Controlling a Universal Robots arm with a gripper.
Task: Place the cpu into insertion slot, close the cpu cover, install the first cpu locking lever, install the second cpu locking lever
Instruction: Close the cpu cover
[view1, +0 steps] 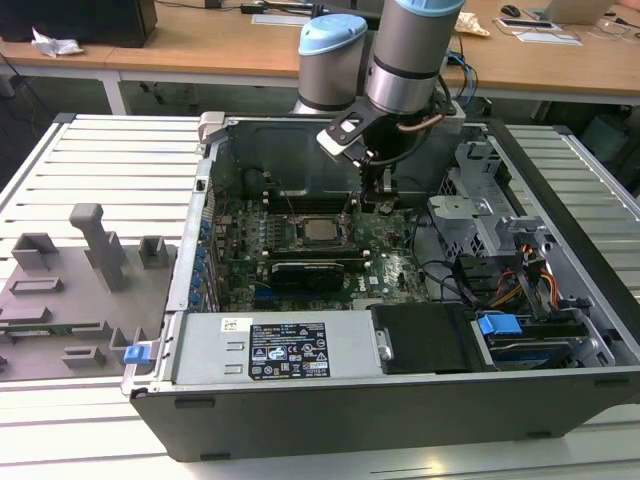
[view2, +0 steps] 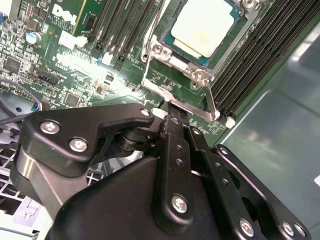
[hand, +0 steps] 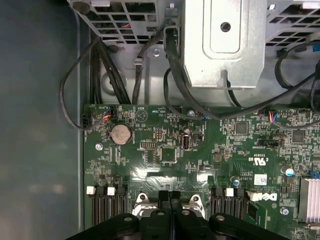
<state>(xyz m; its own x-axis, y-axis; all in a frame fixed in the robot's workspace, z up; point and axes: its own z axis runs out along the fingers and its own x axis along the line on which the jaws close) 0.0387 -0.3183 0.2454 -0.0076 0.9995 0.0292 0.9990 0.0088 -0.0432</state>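
The cpu (view2: 205, 25) lies flat in the insertion slot, silver top up, also seen mid-board as the cpu (view1: 320, 232); the slot itself is mostly hidden under it. The cpu cover (view2: 172, 62) stands raised off the chip as a silvery frame. This thin metal frame stands at the socket's right side. My gripper (view2: 167, 111) is shut, its tips right at the raised cover's free edge; whether they pinch it I cannot tell. In the first wrist view the gripper (hand: 170, 196) shows its two fingers pressed together above the board. The gripper (view1: 372, 195) hangs inside the case, just right of the socket.
Black memory slots (view2: 250, 55) flank the socket. A black expansion card (view1: 310, 270) lies in front of it. A metal drive cage (hand: 225, 40) and cables (hand: 105, 65) stand on the exterior view's right. The case wall (view1: 300, 160) rises behind; a grey fixture (view1: 90, 270) sits outside on the left.
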